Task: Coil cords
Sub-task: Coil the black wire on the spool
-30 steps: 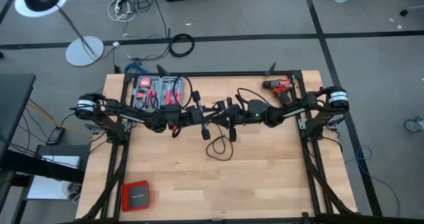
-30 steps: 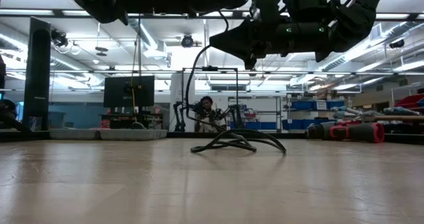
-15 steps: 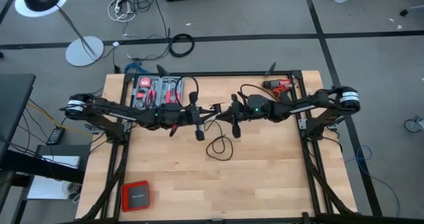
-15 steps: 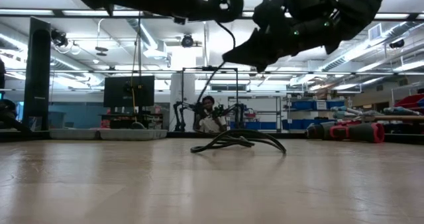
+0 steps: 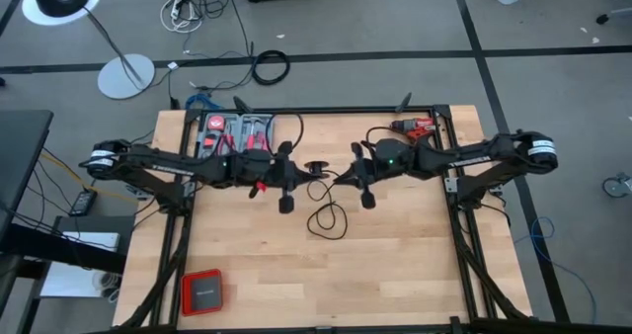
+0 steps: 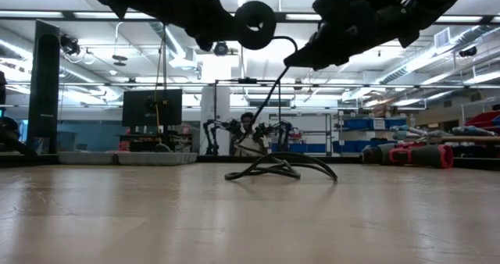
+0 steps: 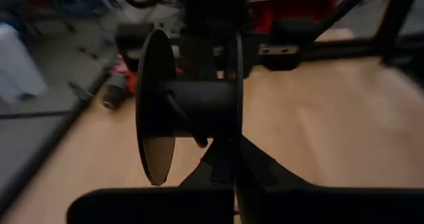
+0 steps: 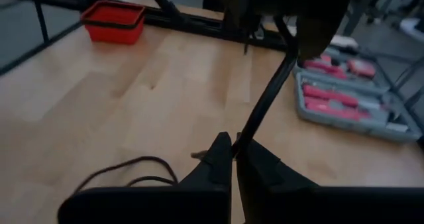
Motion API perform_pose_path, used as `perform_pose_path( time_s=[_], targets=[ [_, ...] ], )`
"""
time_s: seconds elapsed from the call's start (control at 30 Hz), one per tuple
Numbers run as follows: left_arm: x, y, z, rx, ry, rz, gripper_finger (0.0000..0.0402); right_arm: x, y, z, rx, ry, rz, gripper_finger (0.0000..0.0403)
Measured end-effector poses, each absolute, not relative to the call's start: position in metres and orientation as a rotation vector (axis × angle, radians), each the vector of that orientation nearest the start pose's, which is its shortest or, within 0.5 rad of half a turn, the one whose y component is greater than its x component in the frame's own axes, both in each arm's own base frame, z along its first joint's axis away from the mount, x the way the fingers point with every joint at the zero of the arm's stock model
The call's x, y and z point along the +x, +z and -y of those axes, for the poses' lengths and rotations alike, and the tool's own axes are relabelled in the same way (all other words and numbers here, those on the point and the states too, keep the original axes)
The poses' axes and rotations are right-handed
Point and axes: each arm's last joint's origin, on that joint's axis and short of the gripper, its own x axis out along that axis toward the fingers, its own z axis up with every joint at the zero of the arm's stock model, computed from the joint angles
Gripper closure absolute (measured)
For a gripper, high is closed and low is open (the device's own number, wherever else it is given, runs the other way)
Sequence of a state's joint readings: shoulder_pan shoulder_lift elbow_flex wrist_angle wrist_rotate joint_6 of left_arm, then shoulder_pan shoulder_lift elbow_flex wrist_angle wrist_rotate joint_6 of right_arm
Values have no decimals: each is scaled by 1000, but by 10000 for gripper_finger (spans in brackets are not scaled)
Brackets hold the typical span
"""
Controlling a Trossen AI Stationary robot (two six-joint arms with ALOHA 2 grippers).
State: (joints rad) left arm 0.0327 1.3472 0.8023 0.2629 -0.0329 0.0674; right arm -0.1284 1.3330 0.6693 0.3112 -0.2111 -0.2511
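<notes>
Coiling barely begun. Left gripper (image 5: 314, 166) clamps a spool (image 7: 189, 111); right gripper (image 8: 235, 159) pinches the cord (image 5: 329, 215) (mostly loose loops, frame centre). Winding remains.

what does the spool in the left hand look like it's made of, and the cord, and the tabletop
Spool: probably matte black plastic, with thin flat flanges and no shine. Cord: apparently black rubbery insulation, since it loops limply on the table. Tabletop: light wood, seemingly butcher block, with visible grain and joined strips.
</notes>
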Motion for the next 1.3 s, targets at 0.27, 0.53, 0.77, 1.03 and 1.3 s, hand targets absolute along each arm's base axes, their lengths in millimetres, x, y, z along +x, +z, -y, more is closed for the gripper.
perform_pose_path(
  time_s=[0.27,0.53,0.77,1.03,1.3],
  targets=[
    [293,256,-23,-162,-41,-311,402,275,229,28,-292,200,-309,397],
    [292,243,-35,-331,-61,-417,402,282,244,30,-337,164,-349,397],
    [305,220,-34,-449,-198,-492,402,286,254,31,-386,136,-327,397],
    [314,220,-31,-488,-379,-417,402,286,255,31,-495,145,-322,388],
    [314,224,-30,-517,-465,-400,402,277,261,29,-488,156,-338,392]
  ],
)
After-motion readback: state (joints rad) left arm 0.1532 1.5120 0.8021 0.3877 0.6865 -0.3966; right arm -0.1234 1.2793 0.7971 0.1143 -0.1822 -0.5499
